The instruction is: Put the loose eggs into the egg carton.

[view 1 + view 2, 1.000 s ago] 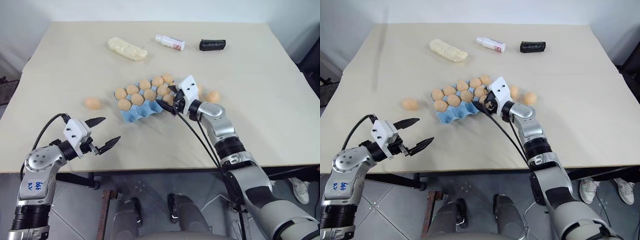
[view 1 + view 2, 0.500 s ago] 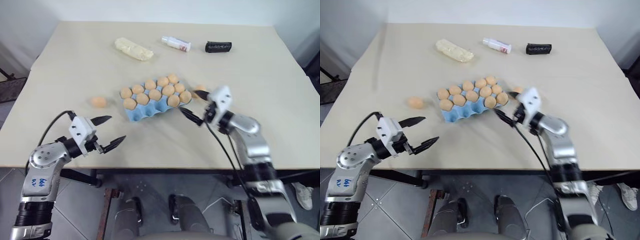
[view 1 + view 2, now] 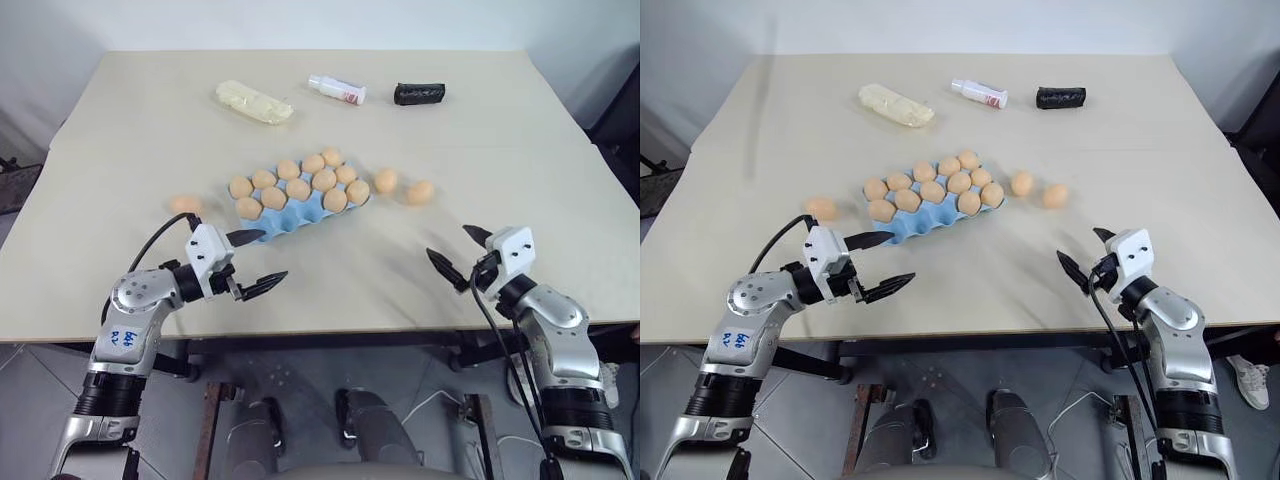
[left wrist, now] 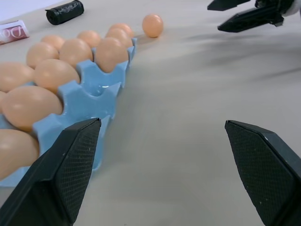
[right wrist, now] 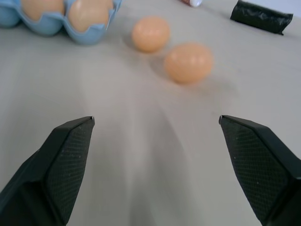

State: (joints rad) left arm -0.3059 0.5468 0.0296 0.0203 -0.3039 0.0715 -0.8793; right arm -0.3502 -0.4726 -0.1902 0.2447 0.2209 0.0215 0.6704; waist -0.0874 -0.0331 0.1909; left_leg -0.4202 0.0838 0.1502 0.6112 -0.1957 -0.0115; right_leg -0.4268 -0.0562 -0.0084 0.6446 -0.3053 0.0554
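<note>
currently two loose eggs (image 3: pixel 421 192) lie ahead of the right gripper (image 3: pixel 467 251), jaws wide and empty, nearer than the left gripper (image 3: pixel 258 260), also wide.

a pale yellow bundle (image 3: pixel 254 101), white bottle (image 3: pixel 337 89) and black roll (image 3: pixel 419 93) lie along the table's (image 3: pixel 120 150) far side.

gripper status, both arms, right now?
Left gripper: open, empty, near the egg carton.
Right gripper: open, empty, short of the two loose eggs.
</note>
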